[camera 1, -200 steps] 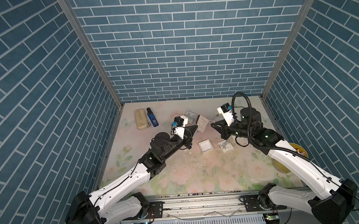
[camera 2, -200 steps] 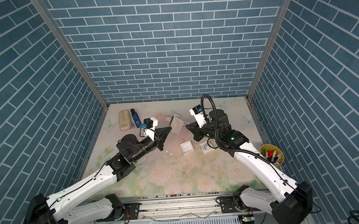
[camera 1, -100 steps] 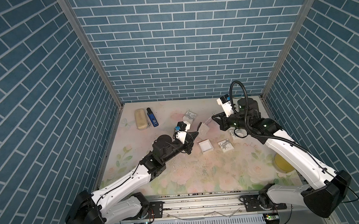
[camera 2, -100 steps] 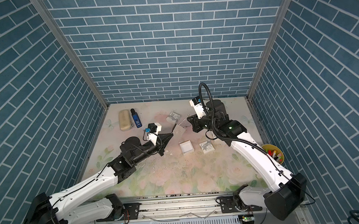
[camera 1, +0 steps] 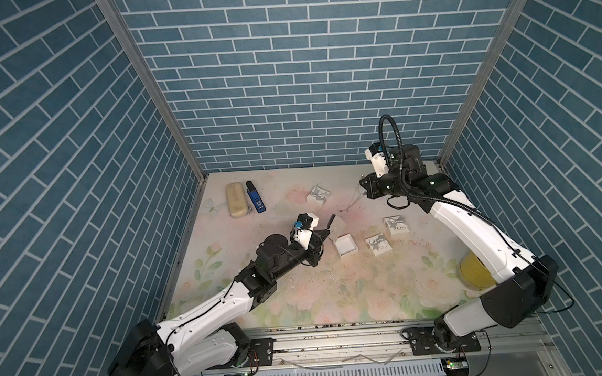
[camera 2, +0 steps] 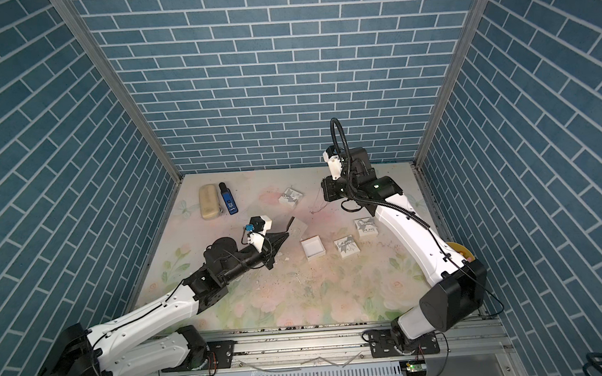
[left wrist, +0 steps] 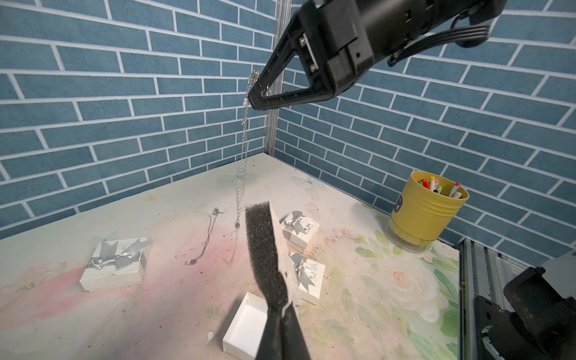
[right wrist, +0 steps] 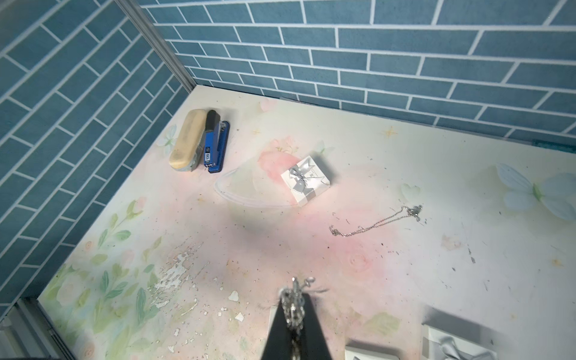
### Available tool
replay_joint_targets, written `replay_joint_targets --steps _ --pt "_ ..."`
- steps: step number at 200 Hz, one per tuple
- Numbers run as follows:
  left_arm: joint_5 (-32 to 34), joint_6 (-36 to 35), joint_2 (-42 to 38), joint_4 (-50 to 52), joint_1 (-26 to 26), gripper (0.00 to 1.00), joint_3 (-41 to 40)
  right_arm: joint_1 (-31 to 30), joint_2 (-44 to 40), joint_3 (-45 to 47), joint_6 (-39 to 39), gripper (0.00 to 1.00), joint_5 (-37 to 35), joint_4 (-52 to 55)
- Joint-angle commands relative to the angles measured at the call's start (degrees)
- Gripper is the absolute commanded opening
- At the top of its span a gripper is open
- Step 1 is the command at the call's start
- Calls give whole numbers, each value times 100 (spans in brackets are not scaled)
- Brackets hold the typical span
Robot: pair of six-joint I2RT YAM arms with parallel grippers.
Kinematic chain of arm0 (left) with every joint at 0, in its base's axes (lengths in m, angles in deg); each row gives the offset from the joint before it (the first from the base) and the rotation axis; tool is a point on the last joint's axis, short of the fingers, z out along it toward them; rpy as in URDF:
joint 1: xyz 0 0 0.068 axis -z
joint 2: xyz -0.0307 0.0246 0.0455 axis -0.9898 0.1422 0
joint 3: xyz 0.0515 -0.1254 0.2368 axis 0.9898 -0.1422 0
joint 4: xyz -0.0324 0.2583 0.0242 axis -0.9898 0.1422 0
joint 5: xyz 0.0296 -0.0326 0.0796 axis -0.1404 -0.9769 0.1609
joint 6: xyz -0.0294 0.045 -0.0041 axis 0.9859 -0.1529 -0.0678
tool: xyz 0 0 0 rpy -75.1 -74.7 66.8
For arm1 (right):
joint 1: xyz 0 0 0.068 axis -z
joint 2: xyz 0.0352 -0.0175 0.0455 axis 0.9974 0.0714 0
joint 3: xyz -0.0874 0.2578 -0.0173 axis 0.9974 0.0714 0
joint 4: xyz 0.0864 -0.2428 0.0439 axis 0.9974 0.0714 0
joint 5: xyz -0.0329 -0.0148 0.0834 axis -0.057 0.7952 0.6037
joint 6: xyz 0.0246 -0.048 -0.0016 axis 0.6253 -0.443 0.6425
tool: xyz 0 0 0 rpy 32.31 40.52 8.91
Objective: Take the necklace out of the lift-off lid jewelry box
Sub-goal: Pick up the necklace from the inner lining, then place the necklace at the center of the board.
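The open white jewelry box point(camera 1: 346, 247) point(left wrist: 246, 327) stands empty near the table's middle; I cannot tell which piece is its lid. My right gripper point(left wrist: 258, 99) point(right wrist: 294, 299) is raised toward the back right and is shut on a silver necklace point(left wrist: 244, 140) point(right wrist: 293, 300). The chain dangles straight down with its end just above the table. My left gripper point(camera 1: 329, 230) point(left wrist: 282, 307) hovers beside the open box, shut on the lower edge of a black foam insert point(left wrist: 265, 249) backed by white card.
A second necklace point(right wrist: 374, 224) point(left wrist: 205, 240) lies loose on the table. Three white bow-tied boxes sit around point(camera 1: 318, 195) point(camera 1: 396, 225) point(camera 1: 378, 245). A beige case point(camera 1: 236, 201) and blue stapler point(camera 1: 256, 201) lie back left. A yellow pen cup point(camera 1: 473, 271) stands right.
My right gripper has drawn back toward the rear right, carrying the necklace away from the foam insert. The left arm has shifted slightly forward with the insert.
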Motion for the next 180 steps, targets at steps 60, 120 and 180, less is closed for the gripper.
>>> replay_joint_targets --steps 60,120,180 --pt "668 -696 -1153 1092 -29 0 -304 -42 1224 -332 459 0 587 65" --pt "1145 -501 -1531 1392 -30 0 -488 -537 2312 -1007 471 0 992 -49" --pt "1278 -118 -1596 1282 -28 0 -754 -627 3206 -1180 515 0 1226 -119"
